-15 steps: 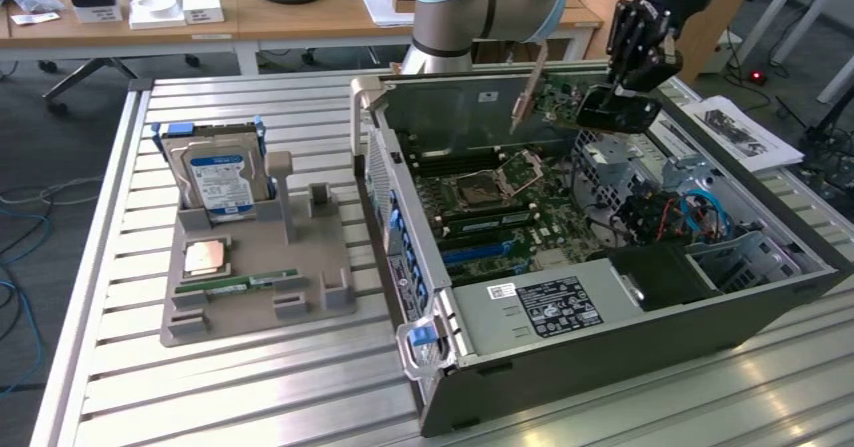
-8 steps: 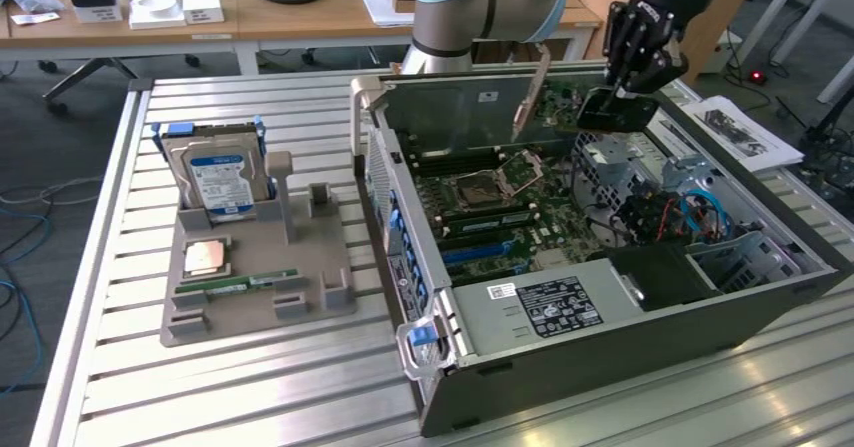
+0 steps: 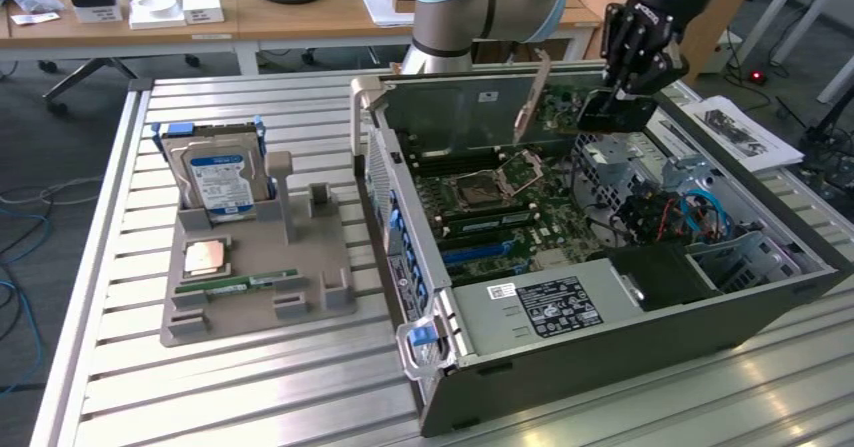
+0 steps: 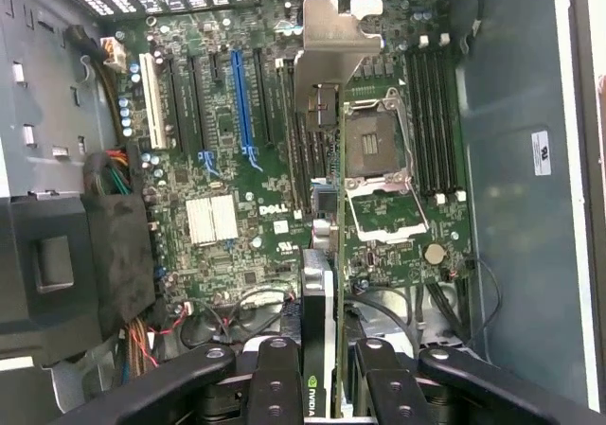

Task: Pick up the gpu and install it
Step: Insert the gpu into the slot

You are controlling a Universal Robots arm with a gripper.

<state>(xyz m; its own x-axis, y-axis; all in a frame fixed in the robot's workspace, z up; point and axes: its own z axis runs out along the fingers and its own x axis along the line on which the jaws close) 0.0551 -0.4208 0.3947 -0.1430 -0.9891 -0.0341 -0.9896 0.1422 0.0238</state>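
Observation:
My gripper hangs over the far side of the open computer case, shut on the gpu. The card stands on edge in the grip, its thin end bracket tilted above the motherboard. In the wrist view the gpu runs edge-on from between my black fingers out to its silver end bracket. It floats above the board, between the long blue slot and the open CPU socket, touching neither.
A grey holder on the slatted metal table carries a hard drive with a blue label, a CPU and a green memory stick. Cables and a black drive cage crowd one end of the case.

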